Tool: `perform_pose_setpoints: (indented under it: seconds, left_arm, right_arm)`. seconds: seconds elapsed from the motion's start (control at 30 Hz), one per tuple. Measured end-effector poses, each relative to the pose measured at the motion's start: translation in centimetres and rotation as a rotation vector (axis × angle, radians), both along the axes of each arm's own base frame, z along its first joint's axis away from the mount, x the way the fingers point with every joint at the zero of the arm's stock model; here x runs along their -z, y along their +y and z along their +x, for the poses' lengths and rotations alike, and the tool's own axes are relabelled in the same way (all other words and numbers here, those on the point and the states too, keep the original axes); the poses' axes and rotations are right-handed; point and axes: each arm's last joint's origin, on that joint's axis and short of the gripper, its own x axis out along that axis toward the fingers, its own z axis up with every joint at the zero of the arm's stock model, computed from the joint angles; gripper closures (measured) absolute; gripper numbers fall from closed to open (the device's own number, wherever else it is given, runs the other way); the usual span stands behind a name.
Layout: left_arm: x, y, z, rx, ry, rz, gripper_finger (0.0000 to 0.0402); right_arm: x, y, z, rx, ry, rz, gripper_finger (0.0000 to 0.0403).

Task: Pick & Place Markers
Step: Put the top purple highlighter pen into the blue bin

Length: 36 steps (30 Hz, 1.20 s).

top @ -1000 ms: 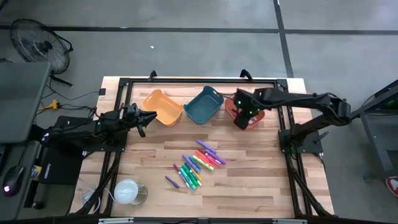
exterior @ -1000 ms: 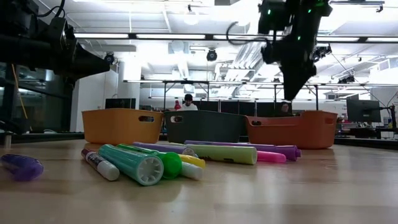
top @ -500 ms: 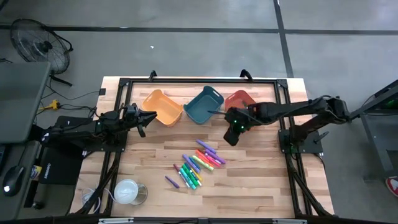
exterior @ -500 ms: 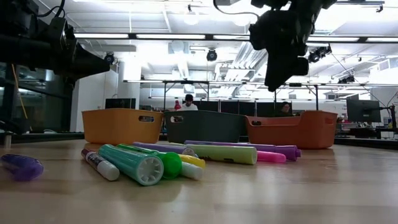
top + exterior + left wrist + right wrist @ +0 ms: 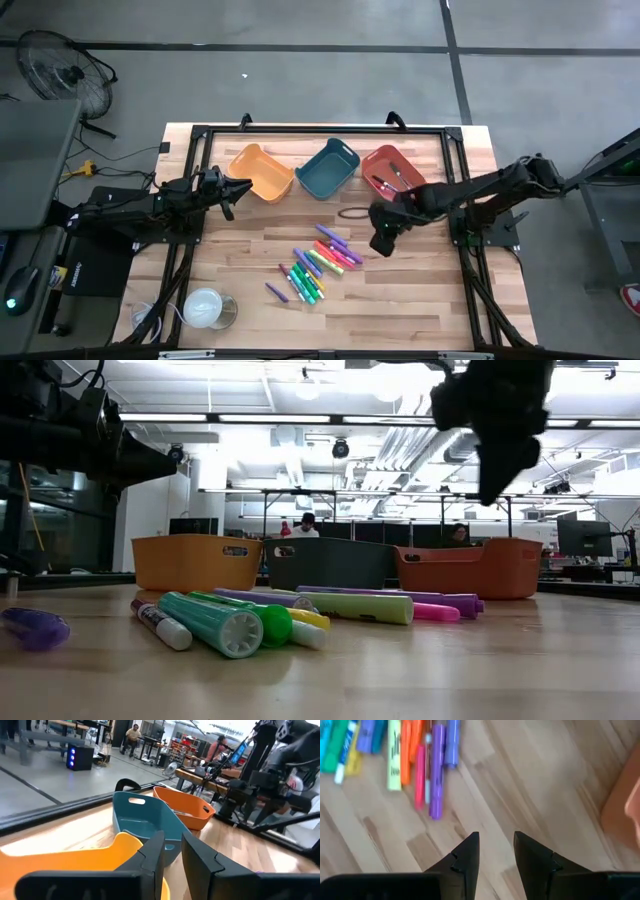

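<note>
Three bins (image 5: 328, 168): far counter (image 5: 440, 310) edge.
Markers (image 5: 318, 264): mid-counter, bare wood around.
Right fingers (image 5: 380, 243): parted, empty, beside markers.
Left fingers (image 5: 240, 186): narrow gap, empty.

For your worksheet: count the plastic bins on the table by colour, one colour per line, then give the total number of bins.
Yellow-orange bin: 1
Blue bin: 1
Red-orange bin: 1
Total: 3 bins
</note>
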Motion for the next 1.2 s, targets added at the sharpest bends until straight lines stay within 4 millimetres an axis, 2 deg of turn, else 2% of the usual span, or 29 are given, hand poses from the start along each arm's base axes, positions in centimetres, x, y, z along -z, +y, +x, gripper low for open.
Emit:
perform_pose_setpoints:
  seconds: [0.2,0.43,0.63,0.83,1.03,1.2]
  left_arm:
    - [0.0,0.0,0.0,0.001,0.024,0.057,0.034]
    - [0.0,0.0,0.0,0.0,0.024,0.057,0.034]
    - [0.0,0.0,0.0,0.0,0.024,0.056,0.034]
    - [0.0,0.0,0.0,0.0,0.023,0.056,0.034]
    - [0.0,0.0,0.0,0.0,0.018,0.057,0.034]
    - [-0.1,0.0,0.0,-0.001,0.013,0.057,0.034]
  right_arm:
    - [-2.0,1.3,-1.7,0.043,-0.101,-0.04,0.0292]
    - [-5.3,1.7,-5.9,0.228,-0.279,-0.215,0.0292]
    - [-6.8,1.3,-8.5,0.305,-0.375,-0.318,0.0292]
    - [-7.8,0.5,-9.9,0.351,-0.441,-0.363,0.0292]
    - [-7.7,0.3,-10.3,0.354,-0.471,-0.391,0.0292]
    - [-4.0,0.2,-10.4,0.376,-0.532,-0.35,0.0292]
